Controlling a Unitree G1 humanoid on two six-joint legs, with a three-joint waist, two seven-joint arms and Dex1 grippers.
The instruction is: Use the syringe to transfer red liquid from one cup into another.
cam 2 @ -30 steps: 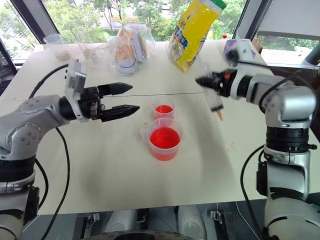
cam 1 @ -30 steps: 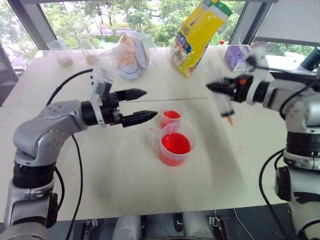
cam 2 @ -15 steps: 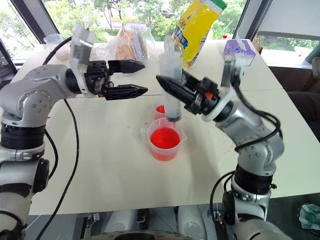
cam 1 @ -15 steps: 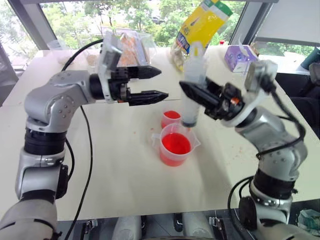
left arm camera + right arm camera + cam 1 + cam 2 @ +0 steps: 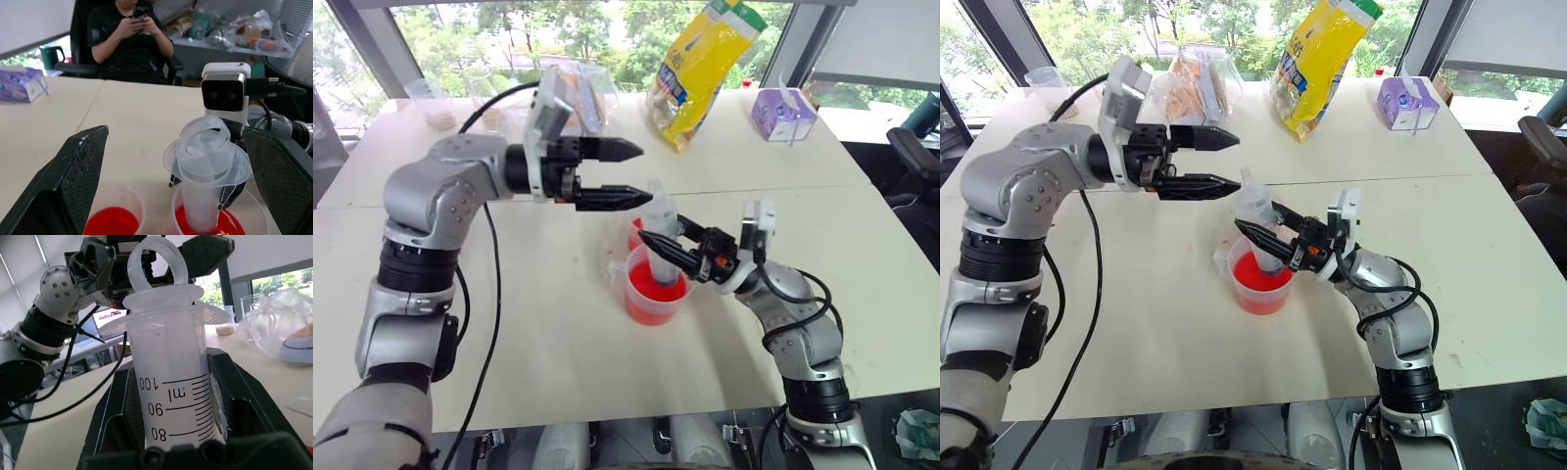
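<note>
On a white table (image 5: pixel 558 362), nearest the robot, stands a clear handled beaker (image 5: pixel 656 284) of red liquid (image 5: pixel 651 291). The right gripper (image 5: pixel 651 242) is clamped around the syringe (image 5: pixel 662 233), holding it upright with its lower end dipped into the beaker. Just behind sits the small clear cup (image 5: pixel 637 231), also holding red. Above and left, the left gripper (image 5: pixel 634 174) hovers with fingers spread wide, grasping nothing. Farther back lean a yellow bag (image 5: pixel 703 64) and a purple tissue box (image 5: pixel 783 113).
</note>
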